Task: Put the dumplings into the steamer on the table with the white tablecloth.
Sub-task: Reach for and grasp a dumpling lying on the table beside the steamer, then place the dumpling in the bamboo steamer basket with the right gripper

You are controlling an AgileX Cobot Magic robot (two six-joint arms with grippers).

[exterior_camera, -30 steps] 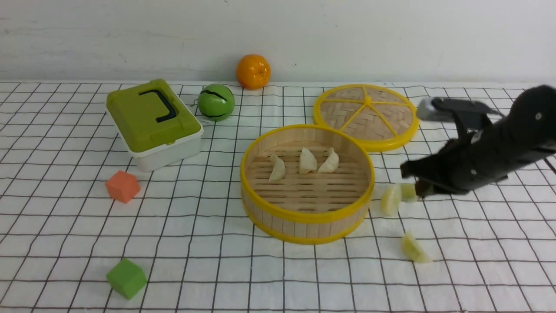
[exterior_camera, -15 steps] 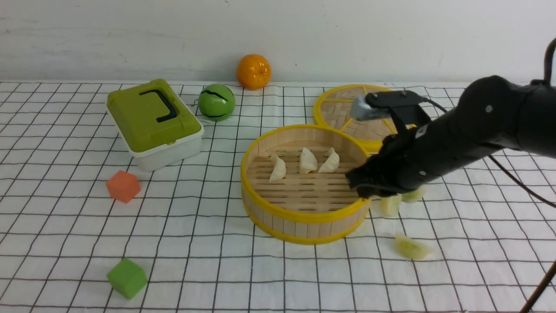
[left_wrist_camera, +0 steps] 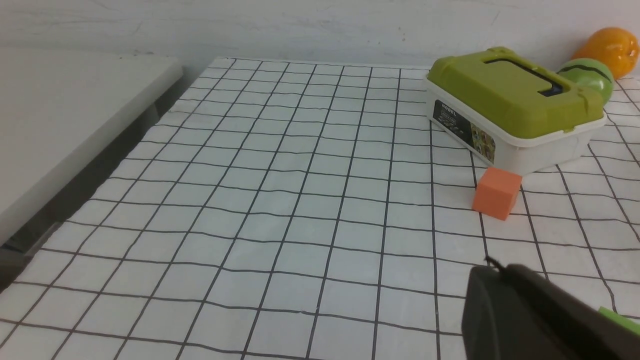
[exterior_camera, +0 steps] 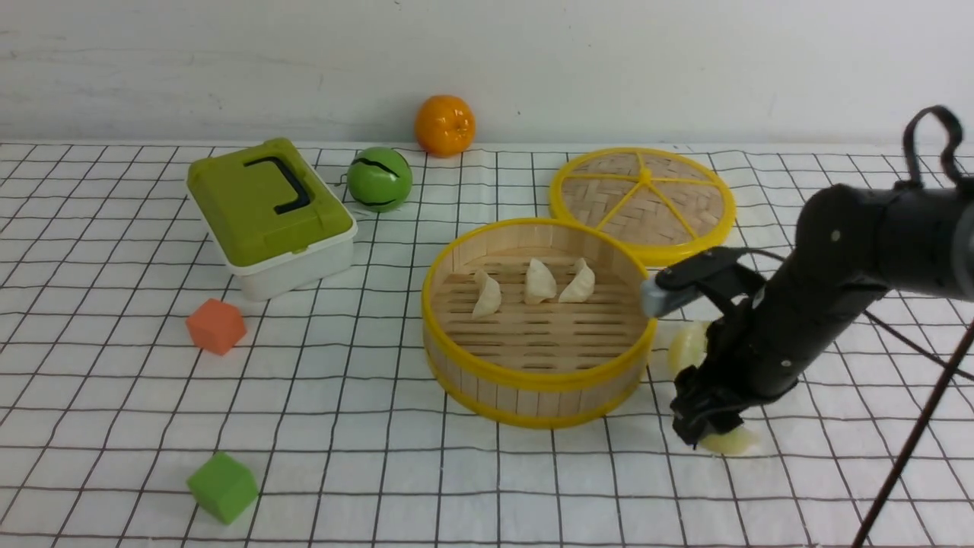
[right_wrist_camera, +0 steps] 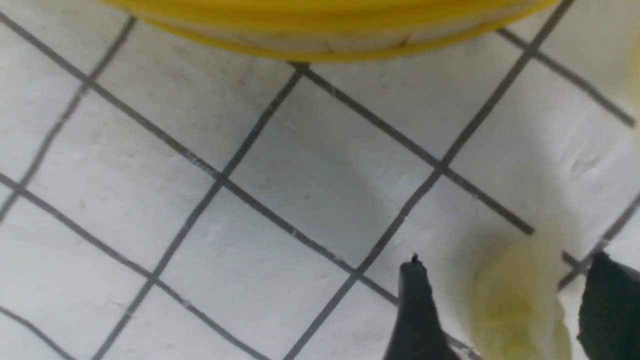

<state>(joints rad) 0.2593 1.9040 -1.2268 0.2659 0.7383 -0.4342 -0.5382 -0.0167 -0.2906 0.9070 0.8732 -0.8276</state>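
Note:
The steamer [exterior_camera: 536, 380] stands mid-table on the white tablecloth [exterior_camera: 365, 426]; its yellow rim [right_wrist_camera: 325, 30] also shows in the right wrist view. Three cream dumplings [exterior_camera: 539, 281] lie on its slatted floor. My right gripper [exterior_camera: 696, 430] is down on the cloth at the steamer's front right, open. Its fingers [right_wrist_camera: 415, 310] stand either side of a yellowish dumpling [right_wrist_camera: 520, 305] [exterior_camera: 734, 441] with a gap on both sides. Another pale dumpling [exterior_camera: 685, 346] lies beside the steamer wall, partly behind the arm. My left gripper [left_wrist_camera: 492, 272] is shut and empty, far to the left, out of the front view.
The woven lid [exterior_camera: 643, 202] lies flat behind the steamer. A green-lidded white box [exterior_camera: 270, 213], a green ball [exterior_camera: 379, 179] and an orange [exterior_camera: 444, 125] sit at the back left. An orange cube [exterior_camera: 216, 326] and a green cube [exterior_camera: 221, 487] lie front left.
My right arm swung from the right to the steamer's rim, then came down over the front dumpling. Its jaws went from shut to open.

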